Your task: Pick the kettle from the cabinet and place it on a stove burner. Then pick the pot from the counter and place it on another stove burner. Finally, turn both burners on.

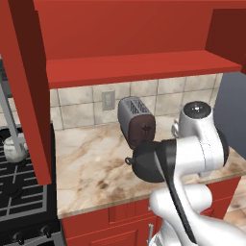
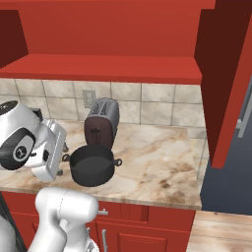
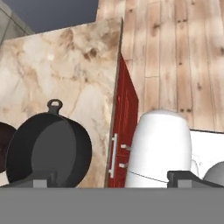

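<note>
Pot [image 2: 92,165] near counter [image 2: 162,162] front edge, pincer [image 3: 111,179] open

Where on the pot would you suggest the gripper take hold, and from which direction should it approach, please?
Probably the pot's rim wall, from straight above. It sits upright and open-topped on the counter, so one finger can drop inside the wall and one outside. The near side suits best: the toaster stands close behind. Its loop handles look too small to pinch. The open gripper is already near it.

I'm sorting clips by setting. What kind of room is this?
A rendered home kitchen, it seems: a marbled counter under a red wall cabinet, with a toaster and pot on it, beside a black gas stove.
</note>
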